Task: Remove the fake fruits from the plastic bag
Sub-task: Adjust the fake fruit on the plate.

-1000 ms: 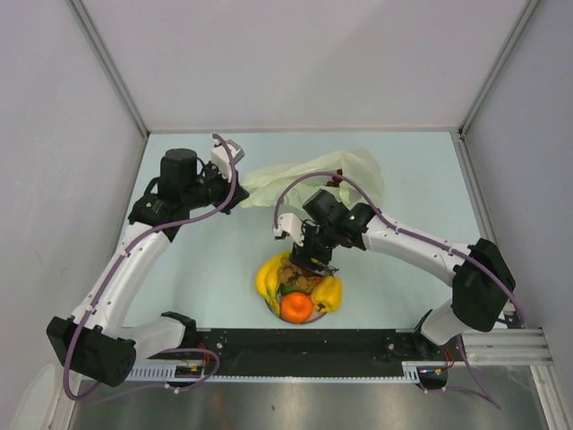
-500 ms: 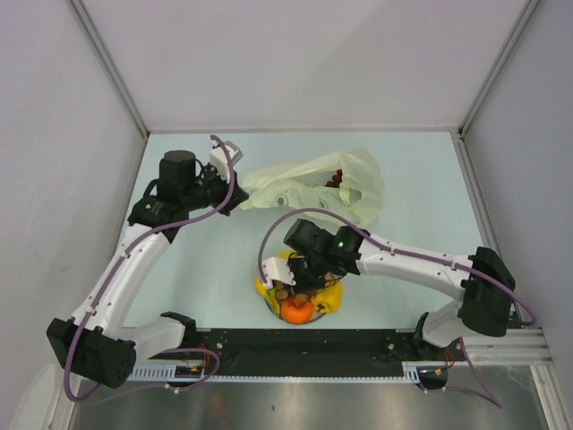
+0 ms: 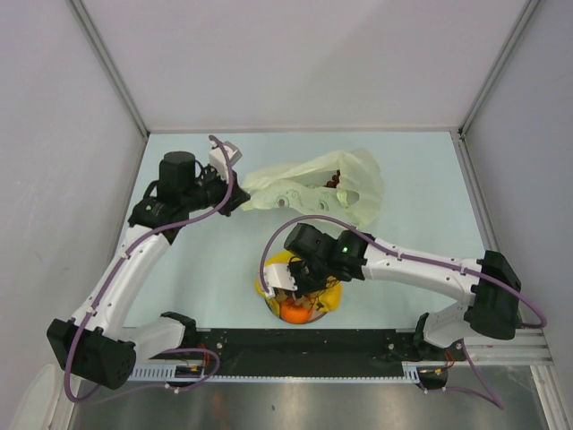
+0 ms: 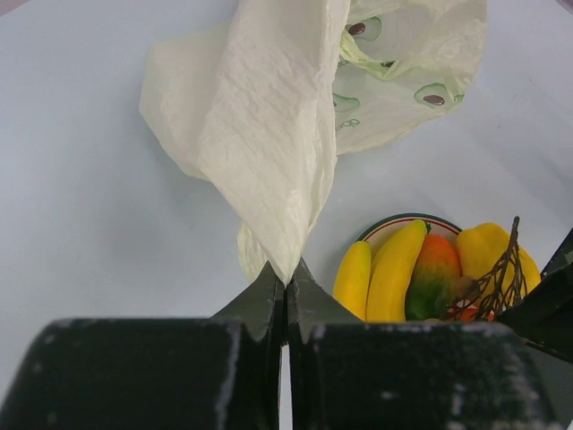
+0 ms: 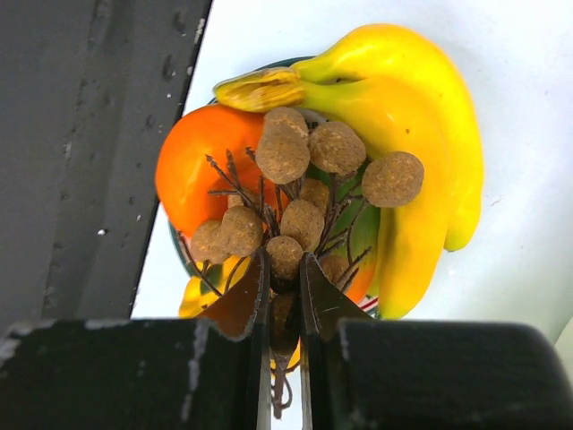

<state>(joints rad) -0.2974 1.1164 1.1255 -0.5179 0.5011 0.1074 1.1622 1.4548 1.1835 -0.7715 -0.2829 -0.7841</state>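
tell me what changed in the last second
The right hand, shut on the brown berry bunch, moved toward the near edge of the table, across the plate. The left hand stayed shut on the plastic bag, which hardly moved.

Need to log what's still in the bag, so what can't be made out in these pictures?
- Top view: crinkled film blurs the dark red fruit inside the plastic bag; number unclear.
- Left wrist view: the top edge cuts the bag off.
- Top view: the right arm covers most of the plate.
- Right wrist view: cannot tell whether the brown bunch touches the orange beneath.
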